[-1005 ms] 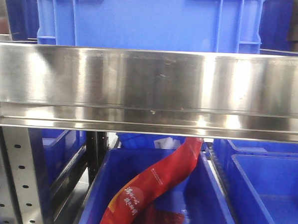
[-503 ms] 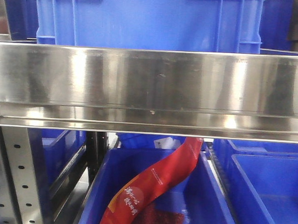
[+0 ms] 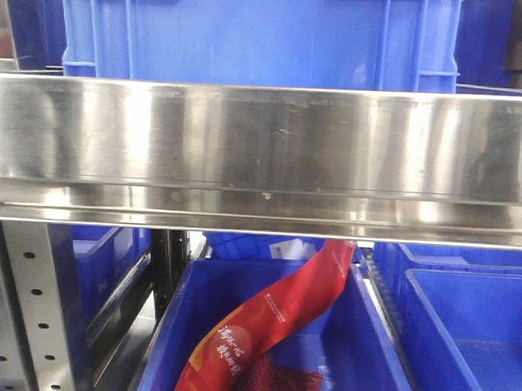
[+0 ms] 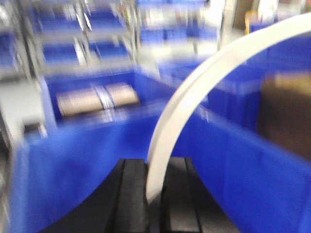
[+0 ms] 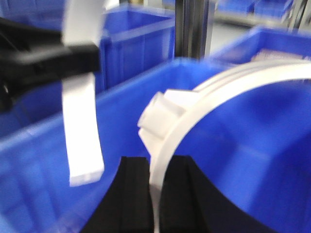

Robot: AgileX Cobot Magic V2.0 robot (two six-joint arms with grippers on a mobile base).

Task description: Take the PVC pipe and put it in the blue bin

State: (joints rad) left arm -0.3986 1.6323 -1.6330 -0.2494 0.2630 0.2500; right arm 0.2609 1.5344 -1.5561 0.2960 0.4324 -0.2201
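One broad beam of brushed, streaky stainless steel (image 3: 264, 139) is stretched across the front view. A ribbed blue plastic crate (image 3: 252, 29) is set above it, and a glossy red packet (image 3: 281, 310) is leaned in a lower tub (image 3: 171, 331); neither arm is shown there. The arms are revealed only by the wrist views.

A smooth-walled blue bin (image 4: 73, 165) is seen beyond the left gripper (image 4: 154, 167). Its flat black fingers are closed onto the PVC pipe (image 4: 167, 131), a matte white strip arched up and to the right, held in the air by the bin.

From the right wrist, the right gripper (image 5: 155, 165) is seen clamped on a second white arched strip (image 5: 204, 99) bearing a blocky lug (image 5: 160, 116). It is held over what appears, through the blur, to be the same bin. The left-held pipe is also caught there, hanging flat-ended at upper left.
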